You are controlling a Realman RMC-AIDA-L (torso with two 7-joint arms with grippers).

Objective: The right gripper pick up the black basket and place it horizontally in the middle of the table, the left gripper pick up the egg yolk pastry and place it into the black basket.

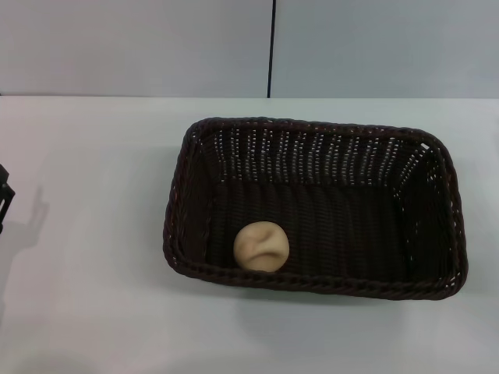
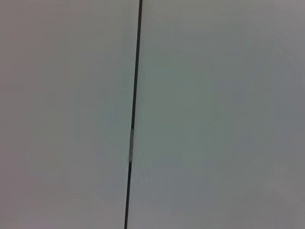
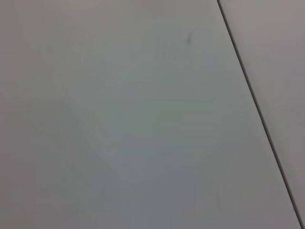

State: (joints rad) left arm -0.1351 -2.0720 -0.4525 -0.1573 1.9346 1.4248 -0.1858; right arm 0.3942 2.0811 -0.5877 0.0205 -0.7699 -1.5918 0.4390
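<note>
Nearest the head camera lies the bare front strip of the plain white flat table (image 1: 101,327), which runs back to a pale grey wall. On it, right of centre, sits the black basket (image 1: 316,284), a large rectangular woven wicker container, very dark brown-black, with a braided rim, sloping openwork sides and rounded corners. It lies with its long sides across the view, upright on its base, mouth open upward. Inside it rests the egg yolk pastry (image 1: 261,246), a small round pale tan bun with a creased top. The bun sits on the basket floor in the near left part, just beside the near long wall. Nothing else shows in the basket. At the far left edge of this view a small black piece of the left gripper (image 1: 5,199) pokes in, well apart from the basket, casting a shadow on the table; whether its fingers are spread or closed cannot be told. The right gripper does not appear here.

From the left wrist camera, only a pale grey wall (image 2: 214,114) shows, split by a thin dark vertical seam (image 2: 135,95).

From the right wrist camera, a similar pale grey surface (image 3: 119,119) fills the frame, crossed near one side by a thin dark slanting line (image 3: 252,100). Neither wrist view shows any fingers, the basket or the pastry.
</note>
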